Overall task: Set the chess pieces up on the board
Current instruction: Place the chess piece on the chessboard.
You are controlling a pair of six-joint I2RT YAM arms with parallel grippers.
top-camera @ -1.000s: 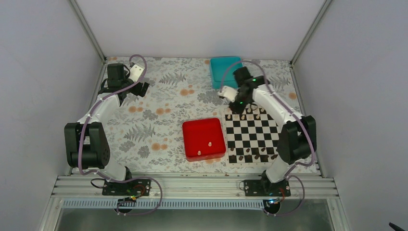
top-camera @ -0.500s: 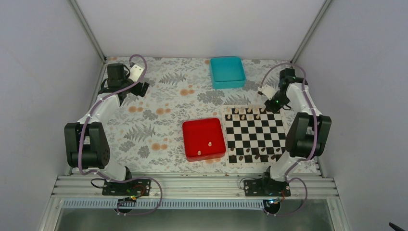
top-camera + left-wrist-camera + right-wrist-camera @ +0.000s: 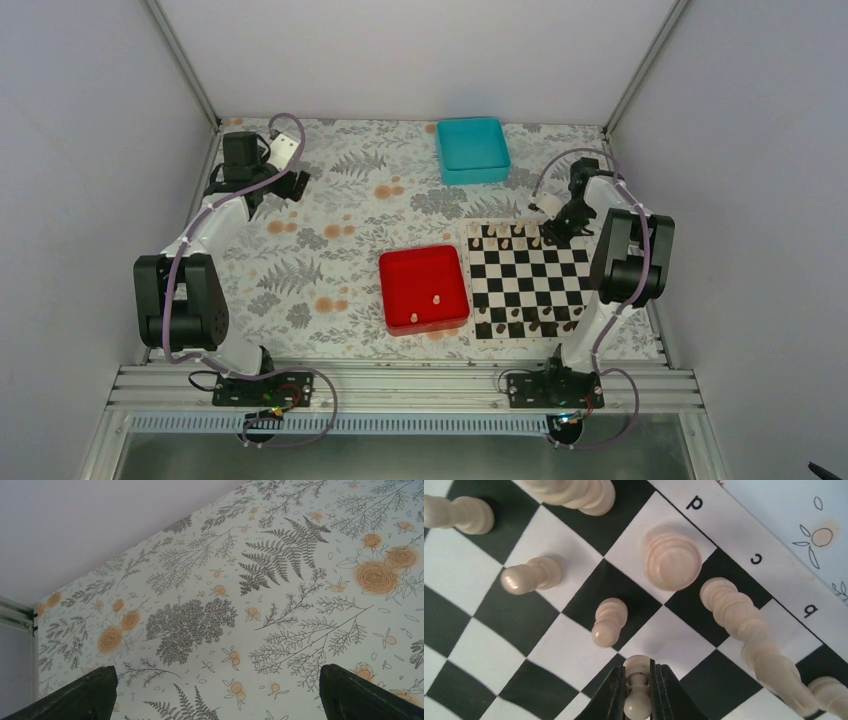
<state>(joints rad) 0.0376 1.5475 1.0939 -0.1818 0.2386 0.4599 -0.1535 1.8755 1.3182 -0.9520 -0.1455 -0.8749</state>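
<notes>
The black-and-white board lies at the right of the table. Cream chess pieces stand in its far rows, and dark pieces along its near edge. My right gripper hangs over the board's far right corner, shut on a cream pawn held above the squares. Other cream pieces stand on the squares ahead of it. Two cream pieces lie in the red tray. My left gripper is open and empty at the far left, its fingertips over the floral cloth.
A teal tray sits at the back centre, beyond the board. The booth's walls close in on the left, right and back. The board's lettered border runs along the cloth's edge in the right wrist view.
My right arm swung from the board's far left corner out to the right, then came back down over the far right corner. The left arm has not moved.
</notes>
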